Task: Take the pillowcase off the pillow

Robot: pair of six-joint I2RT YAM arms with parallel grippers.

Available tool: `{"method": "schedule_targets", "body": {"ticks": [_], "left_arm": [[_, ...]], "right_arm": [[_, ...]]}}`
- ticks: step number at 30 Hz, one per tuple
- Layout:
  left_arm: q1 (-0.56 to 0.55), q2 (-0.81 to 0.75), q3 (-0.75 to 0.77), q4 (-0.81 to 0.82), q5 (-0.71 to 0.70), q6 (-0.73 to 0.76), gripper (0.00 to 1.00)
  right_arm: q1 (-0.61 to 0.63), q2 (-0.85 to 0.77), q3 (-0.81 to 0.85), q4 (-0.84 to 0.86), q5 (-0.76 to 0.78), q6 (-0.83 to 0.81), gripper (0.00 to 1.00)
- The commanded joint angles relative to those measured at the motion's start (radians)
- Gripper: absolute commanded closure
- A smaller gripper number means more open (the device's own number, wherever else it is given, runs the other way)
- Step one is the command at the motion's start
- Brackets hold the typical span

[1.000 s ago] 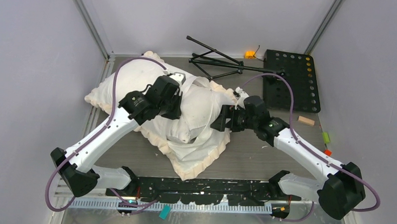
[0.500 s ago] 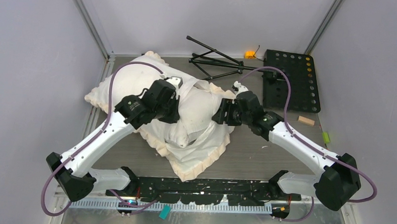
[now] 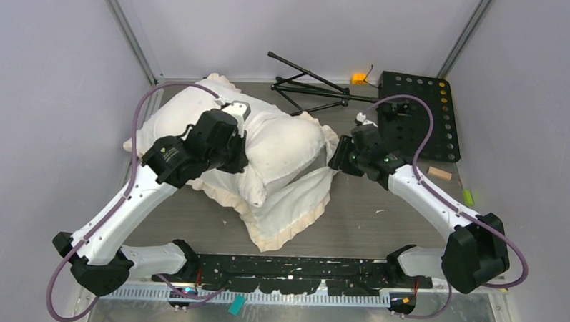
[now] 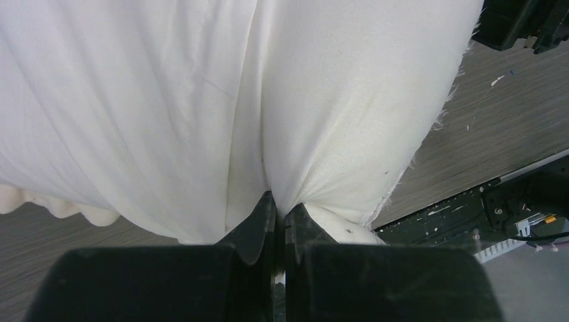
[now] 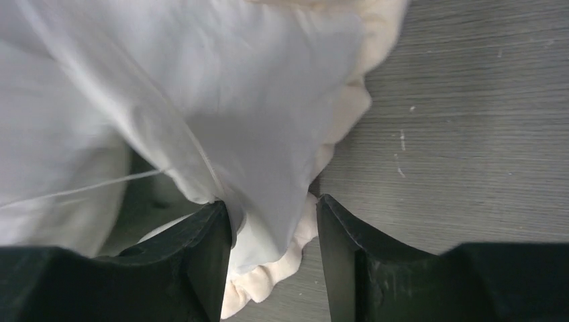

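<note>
Clamping a fold of the pillow (image 3: 276,140), the left gripper (image 4: 280,209) holds it mid-table (image 3: 370,214); the right gripper (image 5: 272,213) has jaws apart astride the pillowcase (image 3: 291,213) frill beneath it.

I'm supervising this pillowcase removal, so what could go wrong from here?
The left gripper pinches only a thin fold of the pillow, which may slip free under a pull. The right gripper is open with the pillowcase between its jaws. It may clamp just the frill, or catch the pillow too, so both would drag together.
</note>
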State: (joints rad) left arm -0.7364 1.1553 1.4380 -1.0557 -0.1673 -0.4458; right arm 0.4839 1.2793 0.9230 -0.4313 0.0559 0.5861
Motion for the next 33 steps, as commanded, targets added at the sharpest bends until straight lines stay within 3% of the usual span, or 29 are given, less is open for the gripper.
{"method": "schedule_targets", "body": {"ticks": [1, 4, 9, 13, 19, 26, 30, 31, 33], "left_arm": [[0.006, -0.064, 0.096, -0.04, -0.035, 0.01, 1.0], [0.006, -0.068, 0.103, -0.046, -0.026, 0.009, 1.0], [0.006, -0.077, 0.09, -0.014, 0.034, -0.003, 1.0], [0.006, -0.067, 0.063, 0.043, 0.095, -0.031, 1.0], [0.006, -0.005, 0.067, 0.156, 0.188, -0.08, 1.0], [0.006, 0.112, 0.1, 0.28, 0.207, -0.097, 1.0], [0.005, 0.194, 0.14, 0.35, 0.203, -0.11, 1.0], [0.006, 0.214, 0.16, 0.353, 0.213, -0.102, 0.97], [0.006, 0.242, 0.21, 0.331, 0.255, -0.051, 0.71]], "right_arm": [[-0.099, 0.022, -0.034, 0.045, -0.022, -0.015, 0.48], [-0.117, 0.04, -0.036, 0.059, -0.042, -0.023, 0.48], [-0.122, 0.038, -0.042, 0.113, -0.203, -0.042, 0.45], [-0.122, -0.018, -0.078, 0.198, -0.303, -0.027, 0.35], [-0.128, -0.103, -0.063, 0.125, -0.251, -0.013, 0.25], [-0.137, -0.307, -0.032, -0.039, -0.087, 0.012, 0.1], [-0.137, -0.382, 0.0, -0.088, -0.108, 0.078, 0.01], [-0.138, -0.385, 0.013, -0.098, -0.124, 0.106, 0.01], [-0.137, -0.38, 0.031, -0.11, -0.168, 0.173, 0.0]]}}
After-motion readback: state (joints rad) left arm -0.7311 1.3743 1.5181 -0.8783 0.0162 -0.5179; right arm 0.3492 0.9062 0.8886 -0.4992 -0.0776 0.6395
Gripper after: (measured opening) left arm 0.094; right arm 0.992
